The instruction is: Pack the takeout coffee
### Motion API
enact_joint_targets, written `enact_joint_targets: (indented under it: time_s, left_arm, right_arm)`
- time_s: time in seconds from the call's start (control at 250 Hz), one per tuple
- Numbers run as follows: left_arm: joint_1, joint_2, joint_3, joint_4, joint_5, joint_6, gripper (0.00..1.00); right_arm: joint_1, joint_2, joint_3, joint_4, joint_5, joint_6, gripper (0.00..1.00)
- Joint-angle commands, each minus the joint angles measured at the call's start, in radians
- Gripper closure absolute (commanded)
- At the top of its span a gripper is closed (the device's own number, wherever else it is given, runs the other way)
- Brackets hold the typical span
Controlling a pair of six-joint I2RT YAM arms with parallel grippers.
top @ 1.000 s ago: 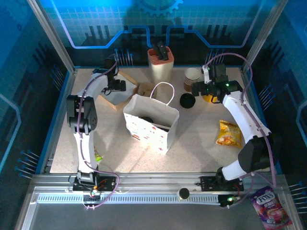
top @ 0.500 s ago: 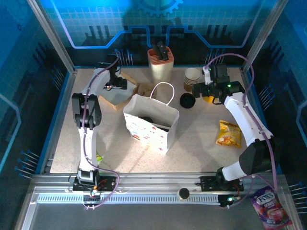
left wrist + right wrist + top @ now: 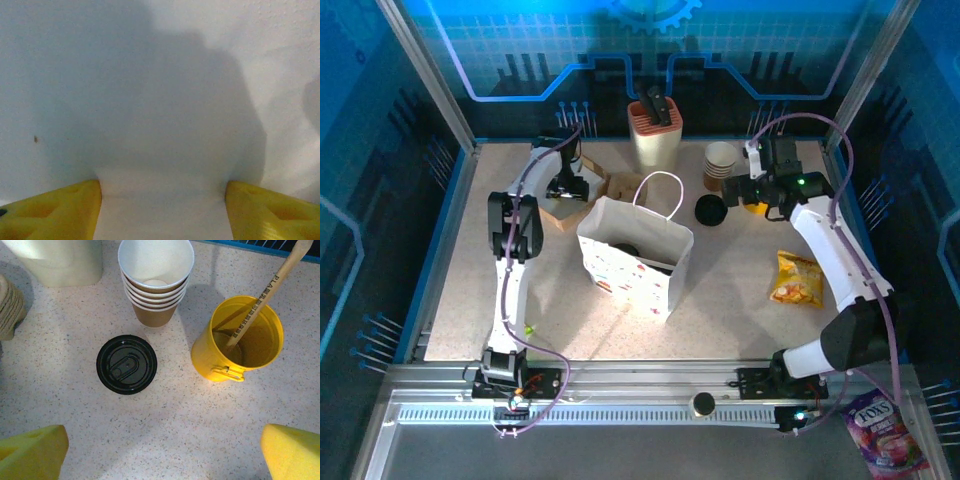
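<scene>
- Left claw (image 3: 162,210): my wrist view has its two yellow fingers partly apart over a plain, pale, matte surface. There is nothing I can make out between them, and I cannot tell whether they touch it. From above it sits at 11 o'clock (image 3: 566,187), inside one open brown cardboard box (image 3: 558,207).
- Right claw (image 3: 162,452): spread wide and empty, at 2 o'clock (image 3: 740,188).
- One white patterned paper bag with loop handles (image 3: 638,262) stands mid-bench, mouth open.
- Takeout coffee (image 3: 628,248): my best placing is one dark round shape inside the bag's mouth, too small to be sure.
- One glossy black round plastic lid (image 3: 126,364) lies on the speckled bench (image 3: 165,410). No cup is beneath it.
- One stack of nested tan paper cups, white inside (image 3: 156,282), at its 12 o'clock. I count five rims.
- One smooth yellow cylindrical tin (image 3: 240,342) at its 3 o'clock, with one wooden stick (image 3: 270,282) leaning in it.
- One crinkled orange snack packet (image 3: 797,279) at 4 o'clock.
</scene>
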Motion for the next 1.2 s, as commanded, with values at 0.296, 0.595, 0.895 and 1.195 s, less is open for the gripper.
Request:
enact_joint_targets:
  time_s: [0.296, 0.595, 0.895, 1.195]
  left_arm:
    - [0.007, 0.037, 0.031, -0.063, 0.034, 0.015, 0.57]
    - [0.017, 0.053, 0.076, -0.092, 0.080, 0.011, 0.76]
    - [0.028, 0.059, 0.137, -0.115, 0.100, 0.003, 0.75]
    - [0.036, 0.072, 0.147, -0.124, 0.111, 0.004, 0.80]
  right_arm:
    - [-0.003, -0.023, -0.019, -0.034, -0.017, 0.004, 0.01]
    - [0.002, -0.022, -0.026, -0.038, -0.021, 0.004, 0.01]
    - [0.005, -0.020, -0.024, -0.047, -0.017, -0.002, 0.01]
    - [0.010, -0.007, -0.014, -0.052, -0.019, -0.004, 0.01]
